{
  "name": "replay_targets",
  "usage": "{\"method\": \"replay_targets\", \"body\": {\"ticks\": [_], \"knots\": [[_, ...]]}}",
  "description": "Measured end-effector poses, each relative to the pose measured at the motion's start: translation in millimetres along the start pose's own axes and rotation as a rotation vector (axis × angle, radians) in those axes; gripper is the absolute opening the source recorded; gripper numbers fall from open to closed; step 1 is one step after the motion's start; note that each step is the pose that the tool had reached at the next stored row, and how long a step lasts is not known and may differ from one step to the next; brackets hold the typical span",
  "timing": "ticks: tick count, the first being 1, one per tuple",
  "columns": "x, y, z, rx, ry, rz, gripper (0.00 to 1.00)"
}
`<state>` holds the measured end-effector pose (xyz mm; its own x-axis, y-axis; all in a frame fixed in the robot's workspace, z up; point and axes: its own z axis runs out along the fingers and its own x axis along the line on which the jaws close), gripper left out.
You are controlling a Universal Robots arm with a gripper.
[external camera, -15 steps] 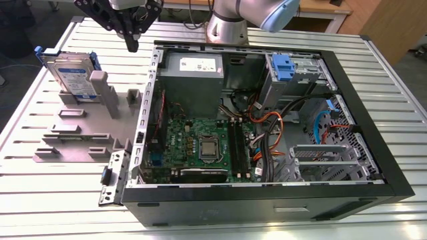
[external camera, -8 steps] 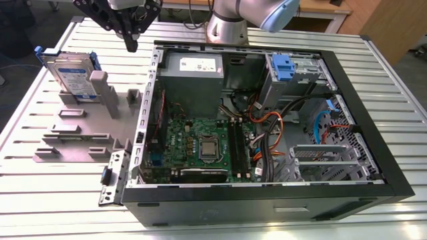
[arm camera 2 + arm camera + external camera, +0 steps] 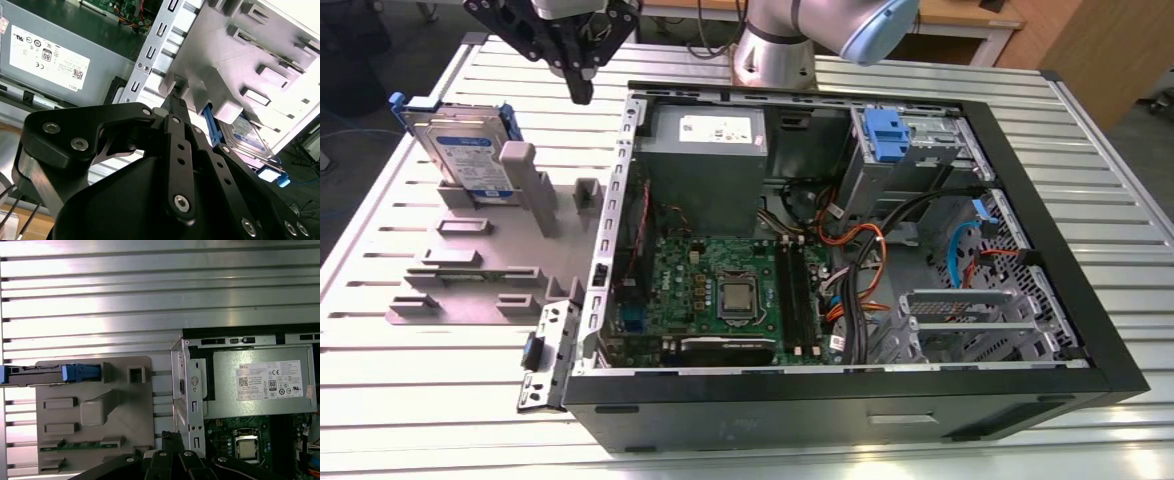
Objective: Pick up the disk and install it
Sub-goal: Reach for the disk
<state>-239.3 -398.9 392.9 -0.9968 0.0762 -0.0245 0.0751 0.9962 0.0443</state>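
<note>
Open computer case (image 3: 854, 400) across centre and right of the exterior view. Grey fixture (image 3: 507, 252) at left, cradling the disk (image 3: 464, 150) upright, upper left. Gripper (image 3: 580, 95) hanging just right of it, clenched, empty. Could knock the disk over if lowered off-line while clenched.

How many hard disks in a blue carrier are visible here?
1. The disk stands on edge in the grey holder, on the exterior view's left of the open computer case. More may be hidden inside the case's metal cages.
</note>
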Motion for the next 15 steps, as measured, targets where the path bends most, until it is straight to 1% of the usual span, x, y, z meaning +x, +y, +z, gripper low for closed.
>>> {"method": "replay_targets", "body": {"ticks": [15], "knots": [[3.7,-0.3,-0.1,0.0,0.0,0.0,0.11]]}}
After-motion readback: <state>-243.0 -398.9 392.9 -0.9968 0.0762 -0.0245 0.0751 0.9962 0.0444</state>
